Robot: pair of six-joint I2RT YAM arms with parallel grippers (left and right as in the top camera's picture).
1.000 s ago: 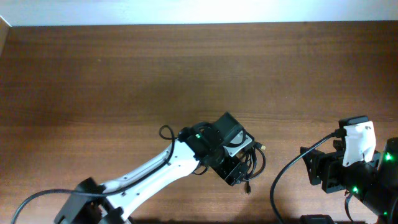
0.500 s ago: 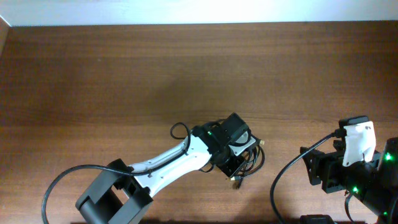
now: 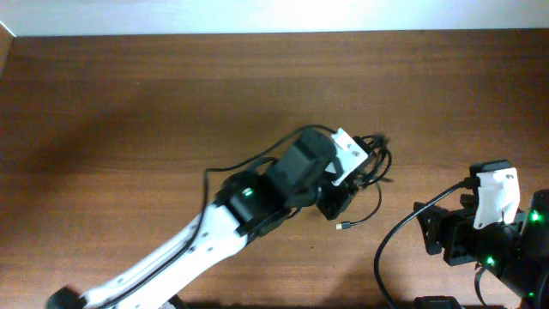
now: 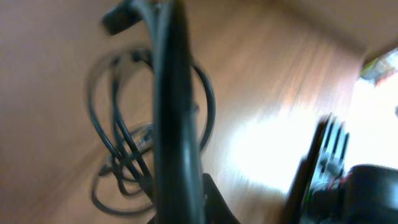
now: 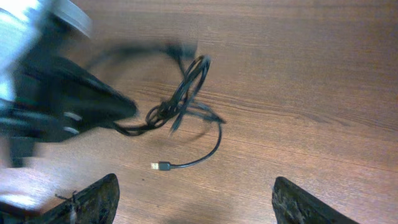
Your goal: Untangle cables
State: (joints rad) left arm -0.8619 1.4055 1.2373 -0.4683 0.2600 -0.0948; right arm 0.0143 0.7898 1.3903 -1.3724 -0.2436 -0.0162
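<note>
The cables [image 3: 374, 165] are thin black cords in a tangled bunch near the table's middle right. One strand trails down to a gold-tipped plug [image 3: 343, 227]. My left gripper [image 3: 345, 196] is shut on the bunch. In the blurred left wrist view a cord [image 4: 171, 93] runs straight up from the left gripper [image 4: 186, 210], with loops [image 4: 121, 146] hanging to its left. The right wrist view shows the bunch [image 5: 186, 93] and the plug [image 5: 160, 166] lying ahead of my open right gripper [image 5: 196, 202], which holds nothing. From overhead the right gripper [image 3: 431, 232] sits apart from the cables, at the lower right.
The left arm [image 3: 206, 240] crosses the table from the bottom left. The right arm's own thick black cable [image 3: 386, 249] curves beside its base. A pale wall edge [image 3: 274, 17] borders the far side of the brown wooden table [image 3: 129, 103].
The left gripper has shut on the cable bunch and swung it toward the far side. One plug end now trails behind on the table. The right arm has stayed put.
</note>
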